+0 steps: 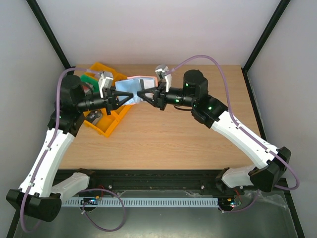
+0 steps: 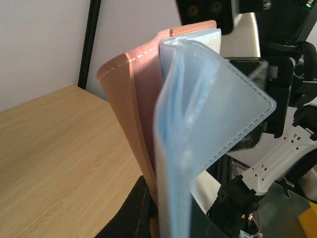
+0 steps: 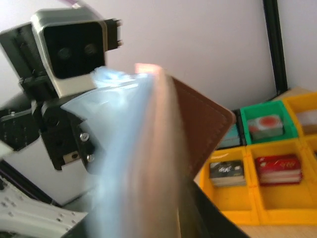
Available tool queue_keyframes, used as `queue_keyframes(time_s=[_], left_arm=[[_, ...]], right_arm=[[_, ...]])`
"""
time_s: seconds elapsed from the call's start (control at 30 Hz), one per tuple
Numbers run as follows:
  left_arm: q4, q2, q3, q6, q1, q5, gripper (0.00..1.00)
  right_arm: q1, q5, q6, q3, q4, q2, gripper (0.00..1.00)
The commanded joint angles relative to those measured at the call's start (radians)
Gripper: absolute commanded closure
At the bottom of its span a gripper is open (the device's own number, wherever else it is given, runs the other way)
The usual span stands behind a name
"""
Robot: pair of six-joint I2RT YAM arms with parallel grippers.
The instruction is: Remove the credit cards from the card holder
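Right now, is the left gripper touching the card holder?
Touching. The left wrist view shows the card holder rising from the bottom of the picture, its lower end pinched between the dark fingers of the left gripper.

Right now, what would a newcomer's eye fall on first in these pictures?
A tan-brown leather card holder, fanned open with light blue-grey leaves, hangs in mid-air between the left gripper and the right gripper, only the left one shut on it, over the table's far left. Beside it stands a yellow plastic tray.

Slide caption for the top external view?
The left hand grips the card holder beside the opening right hand above the table.
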Motion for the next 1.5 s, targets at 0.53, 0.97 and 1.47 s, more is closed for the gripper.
queue_keyframes(time_s=[0.53,0.97,1.47], left_arm=[[0.063,-0.043,-0.041,-0.032,0.033,0.123,0.98],[-0.113,-0.063,-0.099,0.022,0.125,-0.587,0.40],[-0.018,-0.095,-0.004,0.038,0.074,0.080,0.55]], right_arm=[[-0.103,-0.159,-0.039,-0.061,0.027,-0.107,0.97],[-0.104,-0.003,-0.038,-0.015,-0.129,-0.101,0.98],[-0.099,0.291,-0.022,0.096,-0.291,-0.047,0.98]])
